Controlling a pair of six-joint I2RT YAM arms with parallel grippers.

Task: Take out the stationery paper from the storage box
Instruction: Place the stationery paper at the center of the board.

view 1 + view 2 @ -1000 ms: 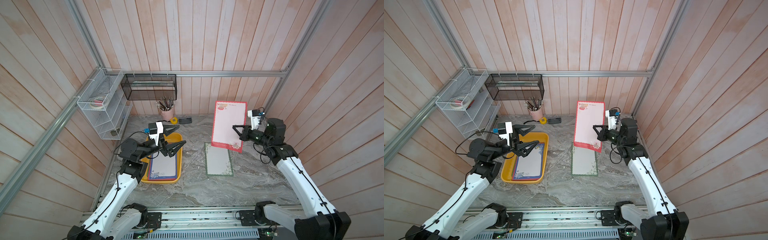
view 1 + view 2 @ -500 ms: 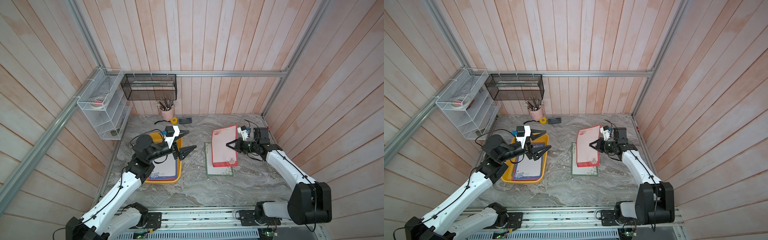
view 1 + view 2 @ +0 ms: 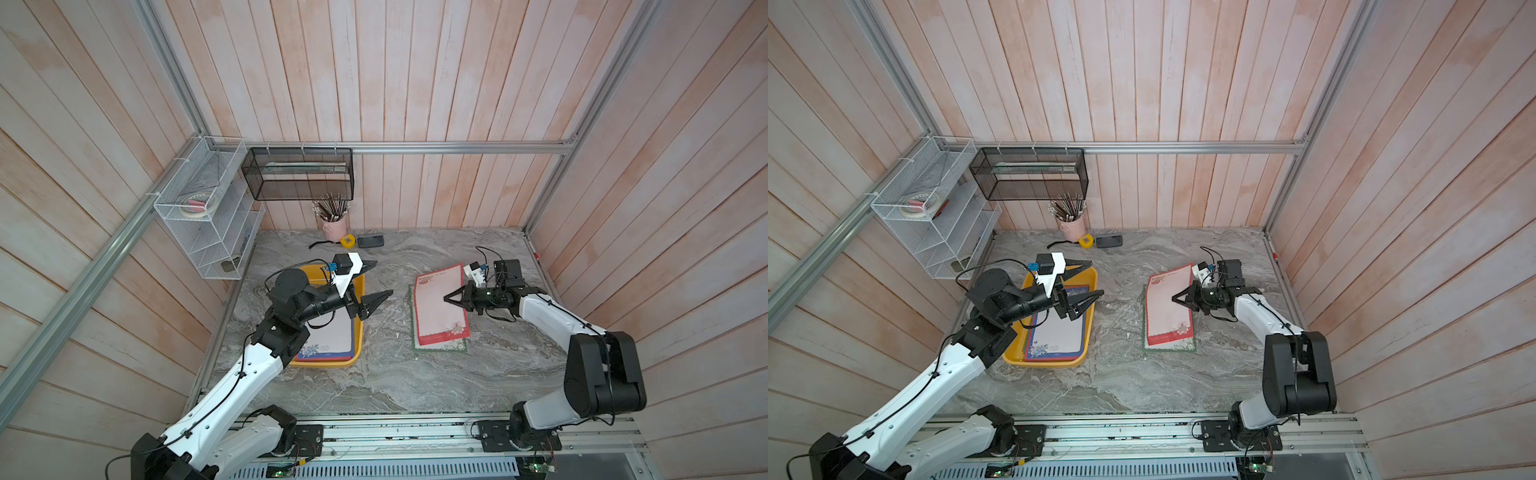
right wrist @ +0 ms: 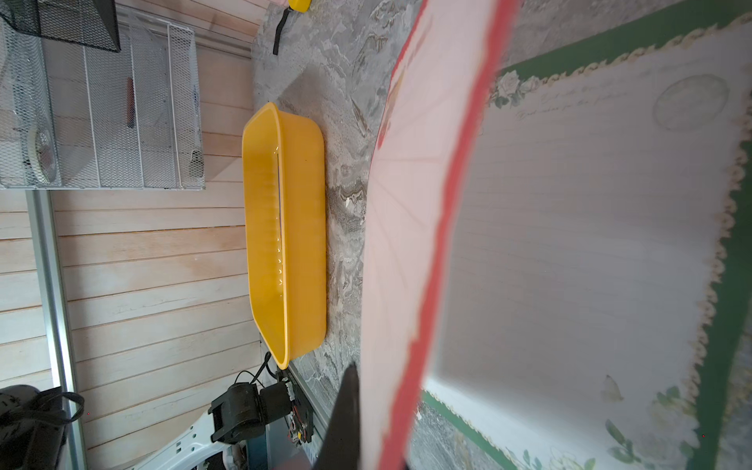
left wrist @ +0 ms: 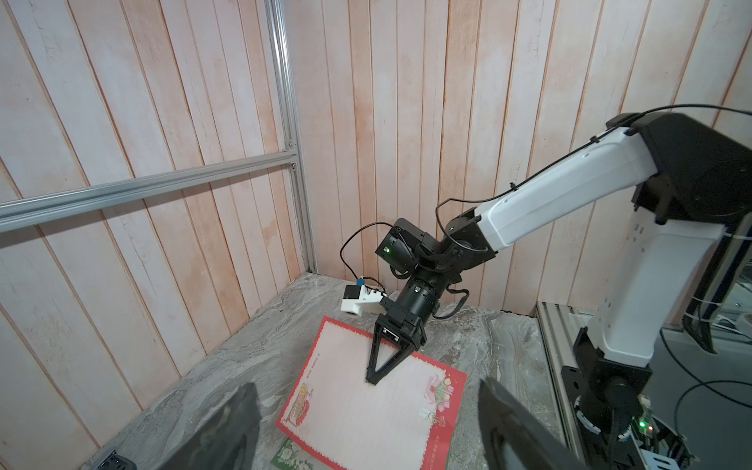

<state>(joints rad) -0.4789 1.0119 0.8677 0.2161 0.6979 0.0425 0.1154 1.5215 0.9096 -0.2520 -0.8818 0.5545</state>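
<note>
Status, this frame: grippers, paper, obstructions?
Left gripper open near storage box. Right gripper shut on red-bordered sheet, over green-bordered sheet. Blue-bordered sheet in box. Nothing blocking.

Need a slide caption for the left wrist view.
Right end effector shut on red-bordered stationery paper, over a green-bordered sheet.

The red-bordered sheet comes down
The right pincer lowered it over the green-bordered sheet; the left pincer swung toward 3 o'clock.
</note>
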